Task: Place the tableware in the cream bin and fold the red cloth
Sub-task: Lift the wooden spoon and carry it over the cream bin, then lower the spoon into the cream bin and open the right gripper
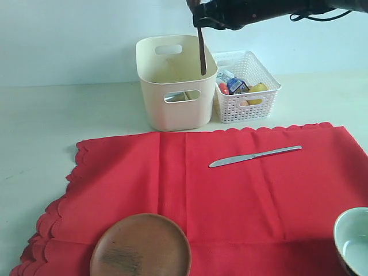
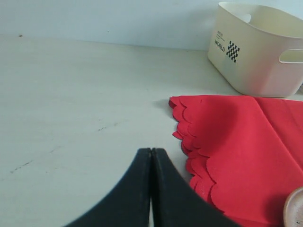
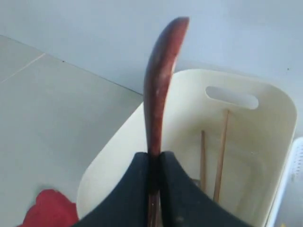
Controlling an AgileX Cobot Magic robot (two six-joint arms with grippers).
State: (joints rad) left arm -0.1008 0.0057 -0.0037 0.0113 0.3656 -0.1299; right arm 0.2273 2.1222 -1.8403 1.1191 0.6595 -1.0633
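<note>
Right gripper (image 3: 152,160) clamped on dark wooden spoon (image 3: 160,80), which hangs upright over the cream bin (image 3: 265,137). Chopsticks (image 3: 220,146) inside the bin. Left gripper (image 2: 151,152) closed, empty, by red cloth (image 2: 236,142) corner. Knife (image 1: 255,156), plate (image 1: 141,247), bowl (image 1: 352,241) on cloth.

The table (image 1: 52,115) under me is a pale, off-white top, with a few faint dark scuffs just ahead of my left gripper (image 2: 151,156). Three things sit straight on it. The red cloth (image 1: 230,195) lies spread flat, and one scalloped corner is just ahead of my left gripper's tips. The cream bin (image 1: 172,109) stands upright below my right gripper (image 1: 199,22), close to the cloth's far edge; I cannot tell whether they touch. The white lattice basket (image 1: 253,103) stands just beside the bin, on the side away from my left gripper.
</note>
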